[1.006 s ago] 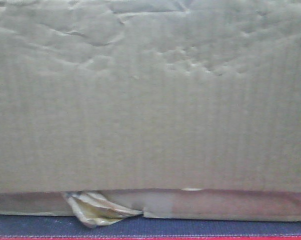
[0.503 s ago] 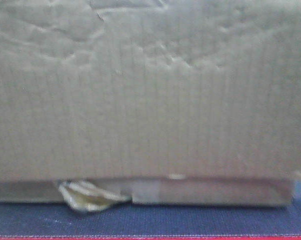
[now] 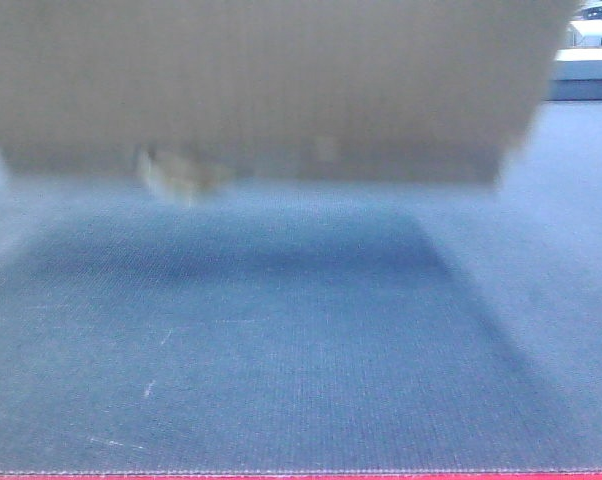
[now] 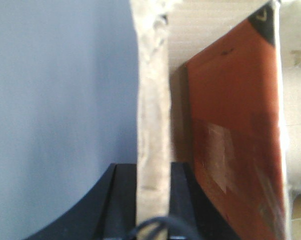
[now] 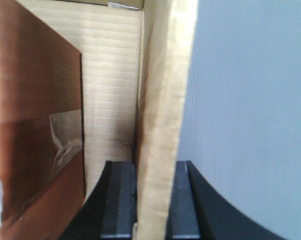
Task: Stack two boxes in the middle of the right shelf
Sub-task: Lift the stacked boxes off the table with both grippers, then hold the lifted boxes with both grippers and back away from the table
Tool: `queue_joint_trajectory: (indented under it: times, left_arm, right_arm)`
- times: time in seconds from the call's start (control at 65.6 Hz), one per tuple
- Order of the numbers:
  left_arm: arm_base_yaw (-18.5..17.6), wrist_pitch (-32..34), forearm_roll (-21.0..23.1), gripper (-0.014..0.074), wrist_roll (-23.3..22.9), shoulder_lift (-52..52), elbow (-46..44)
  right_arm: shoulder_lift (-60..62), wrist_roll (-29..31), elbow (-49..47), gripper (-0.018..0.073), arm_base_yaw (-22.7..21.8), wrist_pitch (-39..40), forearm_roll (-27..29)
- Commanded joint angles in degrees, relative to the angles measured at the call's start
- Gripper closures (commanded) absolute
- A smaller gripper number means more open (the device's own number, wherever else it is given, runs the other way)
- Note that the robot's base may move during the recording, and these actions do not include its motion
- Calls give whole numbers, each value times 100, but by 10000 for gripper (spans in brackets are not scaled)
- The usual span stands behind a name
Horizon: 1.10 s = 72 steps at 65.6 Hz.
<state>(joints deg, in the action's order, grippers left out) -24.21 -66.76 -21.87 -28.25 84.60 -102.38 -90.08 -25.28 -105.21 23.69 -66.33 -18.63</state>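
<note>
The left pincer (image 4: 151, 205) is clenched on the cardboard wall of the large box (image 4: 153, 125). The pale corrugated edge runs straight up between its 2 black fingers (image 4: 121, 200), and both press against it. The right pincer (image 5: 151, 205) is clamped the same way on another wall of that box, 1 finger on each face. Inside the box, each wrist view shows a brown panel (image 4: 230, 140) close to the gripped wall, carrying a patch of clear tape (image 5: 65, 140). Outside each wall lies only a blurred blue-grey surface.

In the front view the box fills the upper part of the frame, heavily blurred. It hangs above the dark textured platform (image 3: 281, 350), apart from it, with a broad shadow (image 3: 241, 250) on the surface beneath. A crumpled scrap of torn tape (image 3: 181, 172) dangles at the box's lower edge, left of centre. The blur does not let me tell the thin flat box apart from the large one. A red edge (image 3: 301, 476) lines the platform's near side.
</note>
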Motion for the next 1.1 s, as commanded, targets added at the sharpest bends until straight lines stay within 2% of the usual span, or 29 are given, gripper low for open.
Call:
queue_joint_trajectory:
  times: [0.0, 0.229, 0.488, 0.716, 0.853, 1.082]
  left_arm:
    - [-12, 174, -341, 708, -44, -151, -361]
    - [-12, 721, -748, 708, -44, -151, -847]
    - [-12, 769, -849, 708, -44, -151, -922]
    - [-12, 1006, -1256, 708, -44, -151, -922]
    - [-12, 1073, -1236, 708, -44, -151, -922]
    - [-12, 1060, -767, 708, -44, -151, -922]
  right_arm:
    - [102, -165, -365, 712, -68, 185, -828]
    - [150, -165, -736, 712, -68, 720, -1185]
    - [173, -165, -736, 712, -68, 931, -1185]
    - [173, -165, -736, 712, -68, 1322, -1271]
    - [173, -165, -736, 712, -68, 1344, -1285]
    - [309, -165, -744, 712, -68, 1304, -1311]
